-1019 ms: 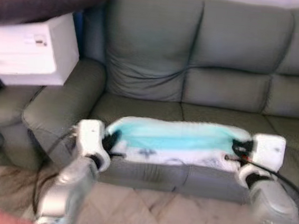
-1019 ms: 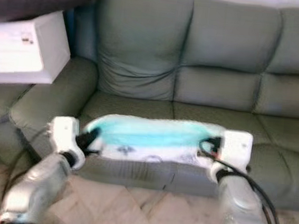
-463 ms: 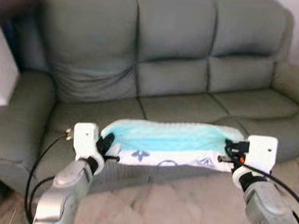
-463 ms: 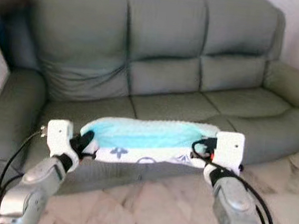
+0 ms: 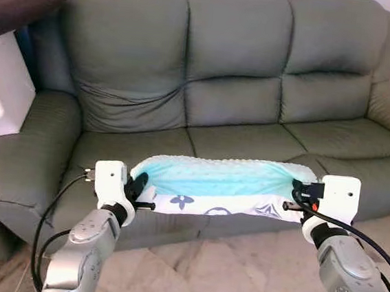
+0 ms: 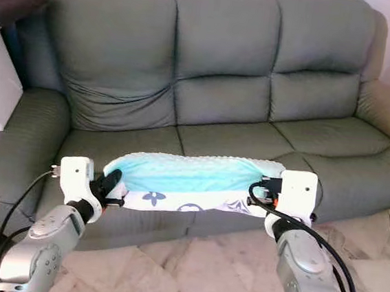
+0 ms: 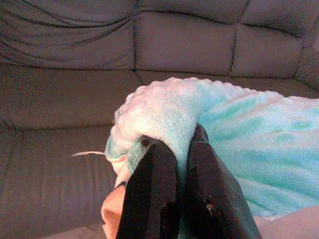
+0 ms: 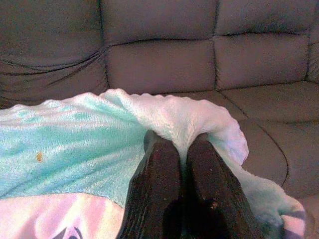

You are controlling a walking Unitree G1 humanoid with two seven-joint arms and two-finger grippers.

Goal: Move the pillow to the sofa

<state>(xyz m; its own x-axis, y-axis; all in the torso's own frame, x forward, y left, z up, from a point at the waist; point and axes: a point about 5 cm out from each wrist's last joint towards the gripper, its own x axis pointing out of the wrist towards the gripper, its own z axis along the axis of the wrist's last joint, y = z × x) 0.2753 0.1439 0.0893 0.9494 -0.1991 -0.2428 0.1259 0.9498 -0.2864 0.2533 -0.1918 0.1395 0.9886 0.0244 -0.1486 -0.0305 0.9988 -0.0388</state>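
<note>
A home living room: a grey-green three-seat sofa (image 5: 219,114) stands on a marble-tiled floor (image 5: 238,274), with a white appliance (image 5: 0,93) beside it.

Text: none can be read.
Pillow (image 5: 218,190): dark printed motifs on its white edge, no letters.
White box (image 5: 0,93): markings too small to read.

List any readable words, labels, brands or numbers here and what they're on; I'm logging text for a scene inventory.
No text can be read.
Pillow, held at its ends by the left gripper and right gripper: dark flower-like printed motifs on its white side, no letters.
White box beside the sofa: no marking can be made out.
</note>
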